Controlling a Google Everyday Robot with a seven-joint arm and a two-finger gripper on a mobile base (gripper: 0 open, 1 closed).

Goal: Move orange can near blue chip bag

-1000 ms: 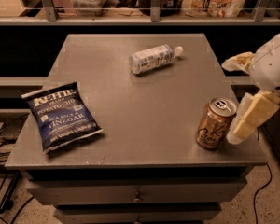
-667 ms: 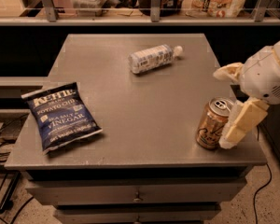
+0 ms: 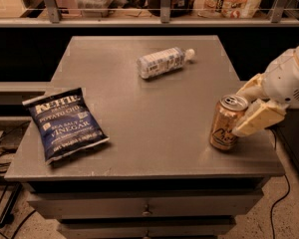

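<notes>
- I see the orange can [image 3: 224, 126] standing upright near the right front corner of the grey table [image 3: 149, 128], its silver top facing up.
- My gripper [image 3: 239, 111] reaches in from the right edge of the scene and sits at the can's right side.
- Its jaws are spread: one pale finger [image 3: 259, 116] lies against the near right side of the can, and the other shows just behind the can's top on the far side. The can's right side sits between them. I can't tell whether either one is pressing on it.
- The blue chip bag [image 3: 65, 123] lies flat near the left front corner of the table, well apart from the can, with bare tabletop between them.
- A clear plastic bottle [image 3: 162, 62] lies on its side toward the far middle of the table, white cap pointing right.
- Drawers [image 3: 147, 210] run below the tabletop at the front.
- Dark cables [image 3: 0, 153] lie on the floor at the left.
</notes>
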